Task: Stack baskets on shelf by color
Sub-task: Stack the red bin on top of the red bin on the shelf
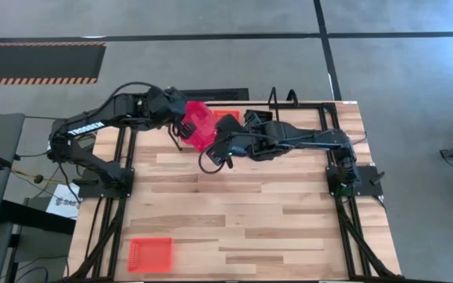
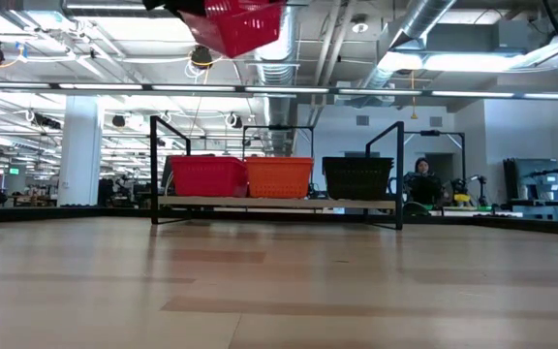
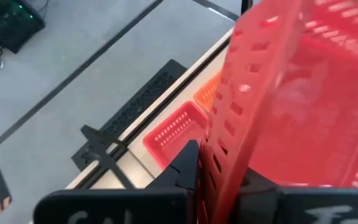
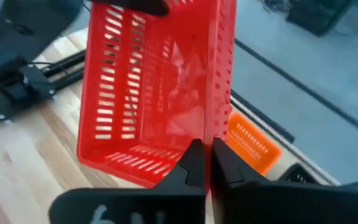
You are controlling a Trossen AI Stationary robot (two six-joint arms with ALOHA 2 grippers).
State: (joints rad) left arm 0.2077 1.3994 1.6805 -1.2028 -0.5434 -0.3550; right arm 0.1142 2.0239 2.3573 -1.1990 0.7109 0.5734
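Note:
A red basket [image 1: 199, 126] is held high in the air by both grippers over the table's far part. It also shows at the top of the low view [image 2: 235, 24]. My left gripper [image 1: 185, 126] is shut on its left side. My right gripper [image 1: 217, 141] is shut on its right side. The shelf [image 2: 279, 202] stands at the table's far edge. On it sit a red stack [image 2: 208, 176], an orange stack [image 2: 279, 176] and a black stack [image 2: 356, 177], resting on their bottoms. Another red basket [image 1: 149, 254] lies near the table's front left. My left gripper pinches one perforated wall [image 3: 225, 155] of the red basket between its two fingers, one finger inside and one outside. The basket is lifted clear and tilted. My right gripper pinches the opposite wall at its rim [image 4: 211, 134] between its two fingers. The basket's open side faces this gripper's camera, clear of the table.
The shelf's black upright rods [image 2: 153, 165] rise beside the stacks. The red stack [image 3: 176, 134] and the orange stack [image 4: 250, 146] lie below the held basket. Bare wooden tabletop [image 1: 242, 212] stretches toward the near edge. A person [image 2: 420, 179] is in the room beyond.

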